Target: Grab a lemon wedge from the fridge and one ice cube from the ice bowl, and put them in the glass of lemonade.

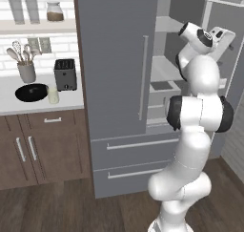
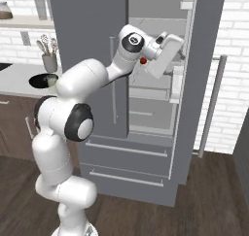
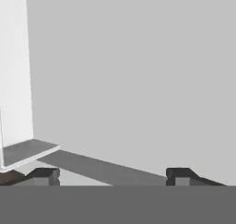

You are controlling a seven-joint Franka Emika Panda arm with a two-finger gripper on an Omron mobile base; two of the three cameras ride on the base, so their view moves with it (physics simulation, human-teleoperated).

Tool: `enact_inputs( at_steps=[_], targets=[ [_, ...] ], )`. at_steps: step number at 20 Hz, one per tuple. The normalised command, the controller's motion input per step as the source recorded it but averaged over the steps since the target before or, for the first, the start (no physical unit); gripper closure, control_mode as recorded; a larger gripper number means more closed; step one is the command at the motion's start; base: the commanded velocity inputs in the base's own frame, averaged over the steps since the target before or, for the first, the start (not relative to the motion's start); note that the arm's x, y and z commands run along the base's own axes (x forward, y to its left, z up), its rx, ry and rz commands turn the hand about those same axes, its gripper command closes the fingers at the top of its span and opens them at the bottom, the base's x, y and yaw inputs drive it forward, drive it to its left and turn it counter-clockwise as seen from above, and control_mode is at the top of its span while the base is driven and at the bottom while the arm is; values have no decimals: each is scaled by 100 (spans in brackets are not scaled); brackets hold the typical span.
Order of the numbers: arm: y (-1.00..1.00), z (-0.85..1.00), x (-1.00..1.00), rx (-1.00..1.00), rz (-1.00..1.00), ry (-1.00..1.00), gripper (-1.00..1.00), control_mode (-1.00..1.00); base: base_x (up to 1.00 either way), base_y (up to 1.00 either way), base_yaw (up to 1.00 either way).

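The claw [image 3: 112,176] reaches inside the fridge [image 1: 116,83], jaws apart and seemingly empty, with bare grey wall ahead. Well to the left of it on the counter [image 1: 19,104] stand one bowl [image 1: 31,92], one lemonade glass [image 1: 53,95] and one toaster [image 1: 65,74].

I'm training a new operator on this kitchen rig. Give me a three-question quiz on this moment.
1. True or false: the right door of the fridge is open.
2. On the counter, the glass of lemonade stands nearest to: A) the ice bowl B) the utensil cup C) the shelf jar
3. How do the jaws of the gripper stand, and do they hold anything?

Key: 1 true; 2 A; 3 apart, holding nothing.
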Motion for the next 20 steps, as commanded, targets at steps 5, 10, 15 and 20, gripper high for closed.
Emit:
enact_inputs(
  at_steps=[5,10,15,20],
  targets=[
    [74,6,-71,0,0,7,-100,-100,0,0,0],
    [98,-13,-59,8,0,-4,-100,-100,0,0,0],
    [68,-78,-65,42,0,-29,-100,-100,0,0,0],
    [44,-84,-58,60,0,-39,-100,-100,0,0,0]
  ],
)
